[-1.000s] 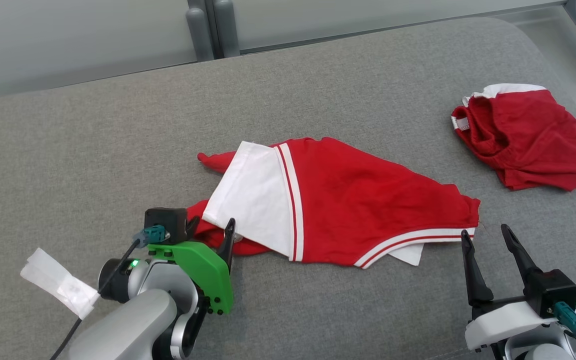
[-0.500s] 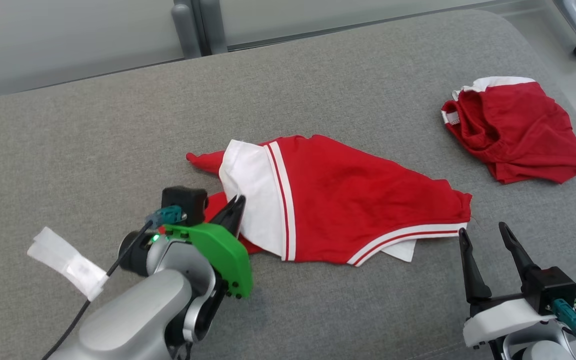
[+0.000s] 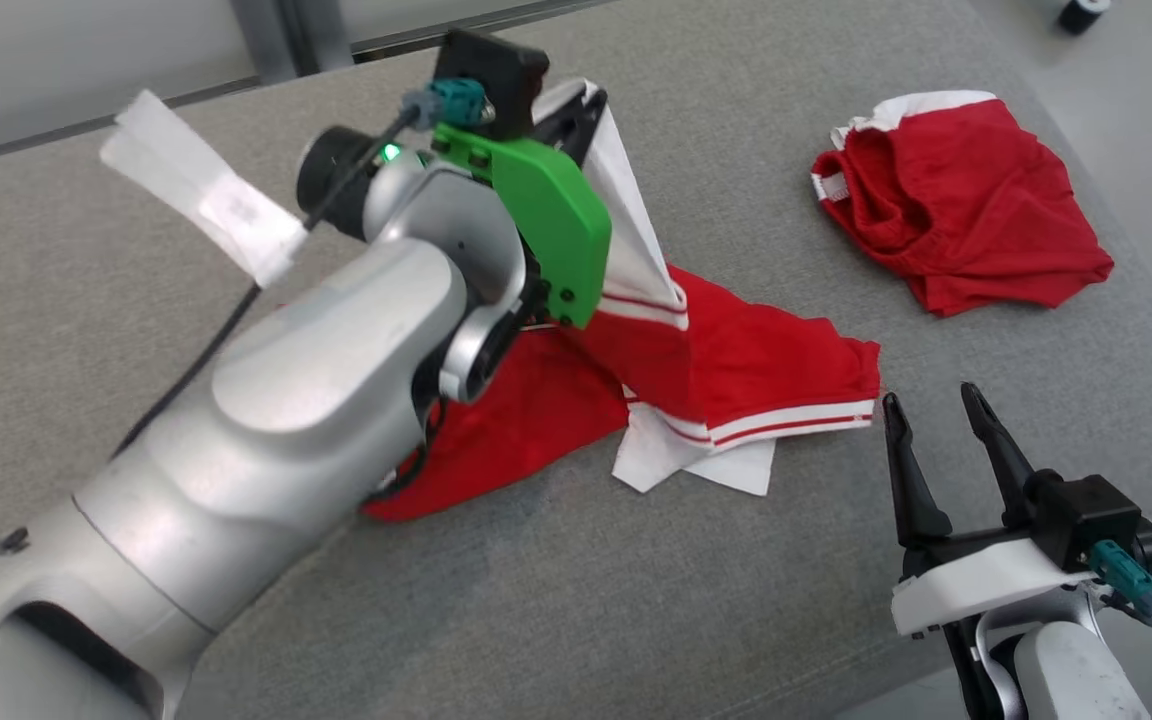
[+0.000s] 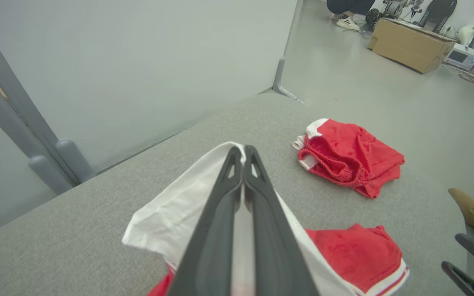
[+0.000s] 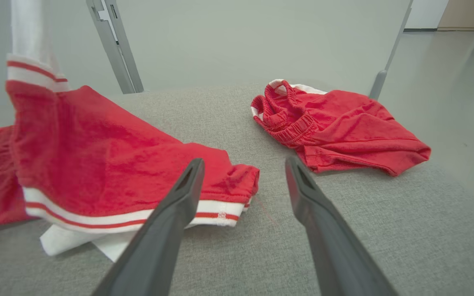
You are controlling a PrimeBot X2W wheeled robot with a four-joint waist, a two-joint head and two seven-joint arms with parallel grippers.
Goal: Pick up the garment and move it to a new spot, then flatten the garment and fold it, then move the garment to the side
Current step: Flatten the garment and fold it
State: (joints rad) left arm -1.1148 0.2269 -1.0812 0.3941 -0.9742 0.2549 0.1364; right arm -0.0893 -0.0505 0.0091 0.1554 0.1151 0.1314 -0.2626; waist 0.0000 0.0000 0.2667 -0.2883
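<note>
The left gripper (image 3: pixel 584 105), fingers pressed together, pinches the white panel of the red-and-white garment (image 3: pixel 736 360) and holds that end high above the grey cushion (image 3: pixel 636 600). The rest trails down onto the cushion's middle. The right gripper (image 3: pixel 931 397) hovers spread and empty at the cushion's near right, just beside the garment's striped hem. This looks like the flattening step. The left gripper next lets the white panel go. Count: 2 grippers and 2 red garments, 1 held and a second garment (image 3: pixel 956 200) crumpled at the cushion's far right.

Crumpled red shorts (image 3: pixel 966 200) on grey padded surface (image 3: pixel 636 600), cardboard box (image 4: pixel 410 49) on floor (image 4: pixel 364 94) beyond, pale partition (image 4: pixel 138 61) behind
</note>
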